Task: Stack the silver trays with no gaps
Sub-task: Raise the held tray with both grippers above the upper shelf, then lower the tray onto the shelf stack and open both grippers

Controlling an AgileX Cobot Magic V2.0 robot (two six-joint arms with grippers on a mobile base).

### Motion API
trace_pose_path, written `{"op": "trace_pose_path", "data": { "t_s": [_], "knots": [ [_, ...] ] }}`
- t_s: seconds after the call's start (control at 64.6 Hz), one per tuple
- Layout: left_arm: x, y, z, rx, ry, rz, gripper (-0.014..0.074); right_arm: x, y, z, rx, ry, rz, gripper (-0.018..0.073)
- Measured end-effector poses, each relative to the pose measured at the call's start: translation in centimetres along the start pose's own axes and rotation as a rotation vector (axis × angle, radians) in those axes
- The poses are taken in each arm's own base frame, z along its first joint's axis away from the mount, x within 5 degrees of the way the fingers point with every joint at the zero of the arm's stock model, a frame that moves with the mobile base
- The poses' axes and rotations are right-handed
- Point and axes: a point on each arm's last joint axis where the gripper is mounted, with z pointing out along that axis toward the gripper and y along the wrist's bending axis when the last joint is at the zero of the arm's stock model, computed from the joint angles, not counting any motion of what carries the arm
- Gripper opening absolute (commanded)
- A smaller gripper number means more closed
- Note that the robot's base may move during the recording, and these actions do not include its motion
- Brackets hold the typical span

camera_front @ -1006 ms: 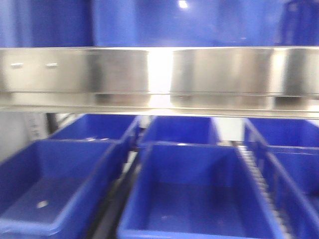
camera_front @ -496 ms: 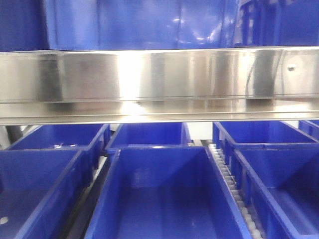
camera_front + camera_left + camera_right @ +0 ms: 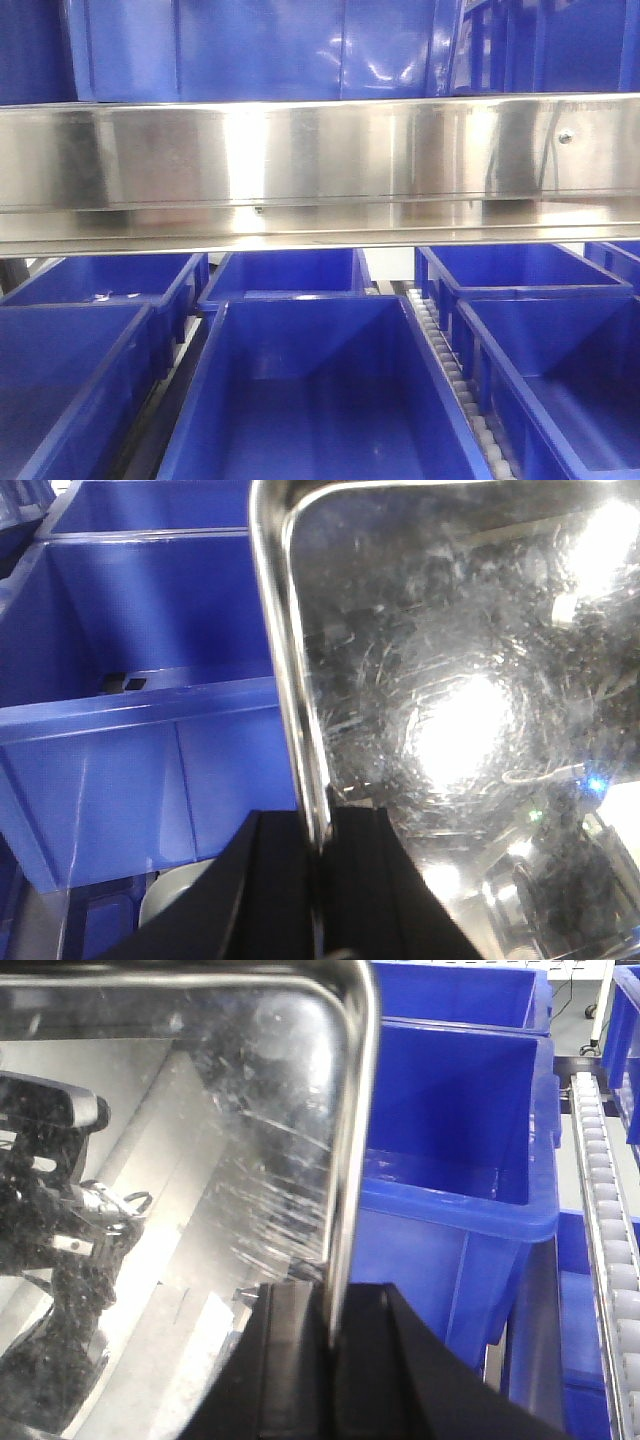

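Your left gripper (image 3: pixel 318 845) and right gripper (image 3: pixel 335 1310) each clamp a rim of the silver tray (image 3: pixel 450 680), probably opposite edges, keeping it level for stacking, blue bins (image 3: pixel 140 680) just beside it.

One silver tray (image 3: pixel 450 680) (image 3: pixel 180 1110) per wrist view; two tools (image 3: pixel 318 880) (image 3: pixel 335 1365); one rail (image 3: pixel 320 150); six-plus blue bins (image 3: pixel 320 400).

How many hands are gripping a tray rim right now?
2. The left hand pinches a silver tray rim in its wrist view; the right hand does likewise. Possibly the same tray.
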Motion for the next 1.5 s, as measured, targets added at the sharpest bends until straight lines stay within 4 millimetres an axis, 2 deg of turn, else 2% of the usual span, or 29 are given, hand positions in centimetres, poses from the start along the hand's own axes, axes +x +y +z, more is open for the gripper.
{"op": "trace_pose_path", "data": {
  "t_s": [0.403, 0.588, 0.712, 1.006, 1.502],
  "knots": [
    [0.0, 0.0, 0.0, 0.000, 0.000, 0.000, -0.0008, 0.0, 0.0, 0.0, -0.004, 0.002, 0.006, -0.0079],
    [0.6, 0.2, 0.1, -0.030, 0.068, -0.001, -0.0008, 0.8, 0.3, 0.1, -0.030, 0.082, 0.040, -0.0079],
    [1.9, 0.3, 0.9, -0.061, 0.173, -0.003, -0.0008, 1.9, 0.2, 0.9, -0.039, 0.174, 0.051, -0.0079],
    [6.5, -0.5, 4.6, -0.111, 0.429, 0.012, -0.0008, 6.0, -0.3, 4.2, -0.044, 0.458, 0.078, -0.0079],
    [10.3, -1.2, 8.2, -0.146, 0.575, 0.060, -0.0006, 10.5, -1.2, 8.6, -0.033, 0.664, 0.107, -0.0077]
  ]
}}
